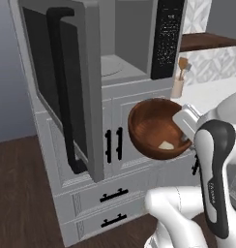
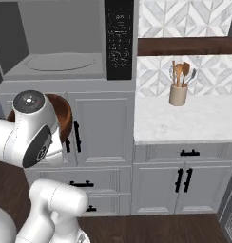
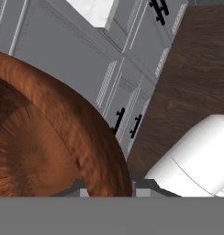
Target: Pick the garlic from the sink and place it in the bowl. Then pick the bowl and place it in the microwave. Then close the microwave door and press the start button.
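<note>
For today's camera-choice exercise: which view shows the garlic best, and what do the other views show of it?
The left base view: the garlic lies as a pale lump inside the tilted bowl, whose open side faces that camera. In the right base view the arm hides the bowl's inside; the hand view has the bowl's rim close up, garlic not discernible.

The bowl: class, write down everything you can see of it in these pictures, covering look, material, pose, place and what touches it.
The bowl is wide, deep and round, of glossy reddish-brown wood. It hangs in the air in front of the grey cabinet doors, below the open microwave, tilted so that its mouth faces the left base view. The garlic, a small pale lump, lies inside near the low rim. The gripper is shut on the bowl's rim, one finger on each side of the wall.
</note>
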Robot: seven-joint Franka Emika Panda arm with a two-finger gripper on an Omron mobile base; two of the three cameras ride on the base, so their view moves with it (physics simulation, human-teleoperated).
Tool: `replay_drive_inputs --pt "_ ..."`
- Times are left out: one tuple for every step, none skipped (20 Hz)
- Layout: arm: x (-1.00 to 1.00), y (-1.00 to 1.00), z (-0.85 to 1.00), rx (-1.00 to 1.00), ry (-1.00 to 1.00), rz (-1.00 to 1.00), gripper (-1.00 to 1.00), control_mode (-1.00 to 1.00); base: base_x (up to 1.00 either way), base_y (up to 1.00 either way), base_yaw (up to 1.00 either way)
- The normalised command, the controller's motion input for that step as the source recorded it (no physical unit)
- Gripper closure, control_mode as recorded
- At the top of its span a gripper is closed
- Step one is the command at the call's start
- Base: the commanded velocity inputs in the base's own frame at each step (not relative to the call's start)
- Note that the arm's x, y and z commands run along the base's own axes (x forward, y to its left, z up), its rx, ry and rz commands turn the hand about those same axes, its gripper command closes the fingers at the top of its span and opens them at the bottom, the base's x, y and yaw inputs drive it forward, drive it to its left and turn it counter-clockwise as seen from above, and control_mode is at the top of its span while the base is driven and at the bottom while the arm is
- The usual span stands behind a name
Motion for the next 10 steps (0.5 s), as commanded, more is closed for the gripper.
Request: replay_drive_inputs --pt "0.0 0.0 0.0 0.0 0.0 0.0 1.0 1.0 0.86 -0.21 0.27" --pt "0.0 0.0 0.0 0.0 0.0 0.0 1.0 1.0 0.59 -0.37 0.29" --pt "0.0 0.0 0.0 0.0 0.0 0.0 1.0 1.0 0.39 -0.44 0.31" --pt "0.0 0.0 0.0 0.0 0.0 0.0 1.0 1.0 0.26 -0.41 0.32" --pt "0.0 0.0 0.0 0.0 0.0 0.0 1.0 1.0 0.31 -0.34 0.35" --pt "0.0 0.0 0.0 0.0 0.0 0.0 1.0 1.0 0.36 -0.32 0.34" --pt "0.0 0.0 0.0 0.0 0.0 0.0 1.0 1.0 0.49 -0.06 0.28" --pt "0.0 0.0 0.0 0.0 0.0 0.0 1.0 1.0 0.47 0.0 0.19" --pt "0.0 0.0 0.0 0.0 0.0 0.0 1.0 1.0 0.29 0.0 0.11" --pt "0.0 0.0 0.0 0.0 0.0 0.0 1.0 1.0 0.29 0.0 0.09"
